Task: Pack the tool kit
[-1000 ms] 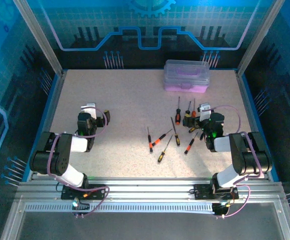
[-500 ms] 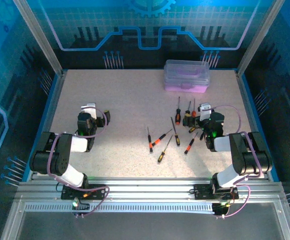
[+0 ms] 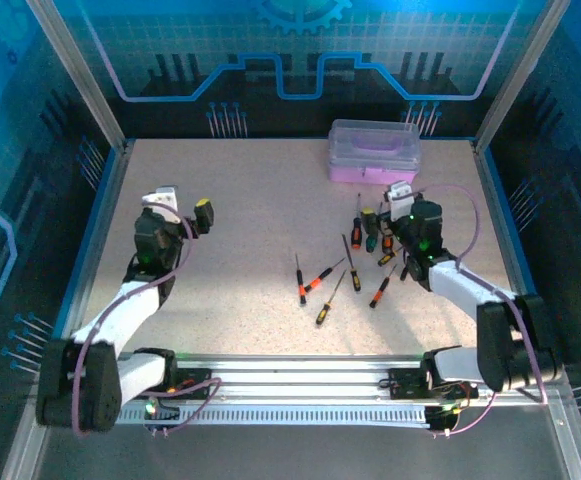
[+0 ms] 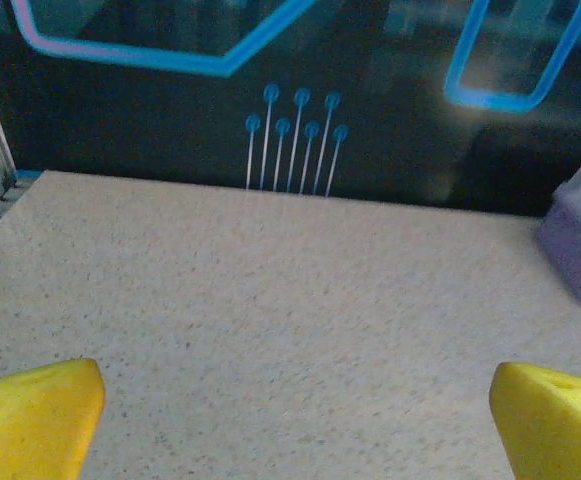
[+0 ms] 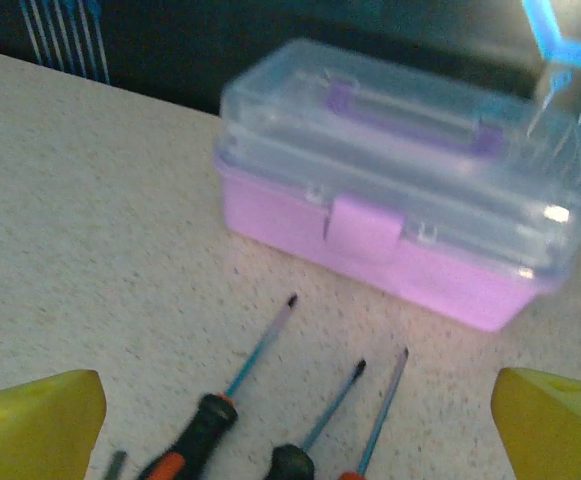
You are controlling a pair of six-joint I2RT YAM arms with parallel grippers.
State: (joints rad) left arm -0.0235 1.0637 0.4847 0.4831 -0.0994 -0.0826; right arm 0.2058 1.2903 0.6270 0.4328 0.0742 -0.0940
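yellow-padded and spread wide, the left gripper [image 3: 182,207] hangs over bare table [image 3: 250,190] well left of the purple case [image 3: 373,152], gripping nothing; it looks parked out of the way. the screwdrivers [image 3: 325,280] lie loose in a scatter just in front of the case, not yet packed. the case sits shut, latch [image 5: 367,228] toward the arms, so it likely needs opening first. the right gripper [image 3: 385,203] hovers over the screwdrivers nearest the case, facing that latch, jaws wide and empty.

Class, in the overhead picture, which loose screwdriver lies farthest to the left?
The screwdriver lying almost straight up the picture, tip pointing away from the arms. Its slanting neighbour and all the others lie further right.
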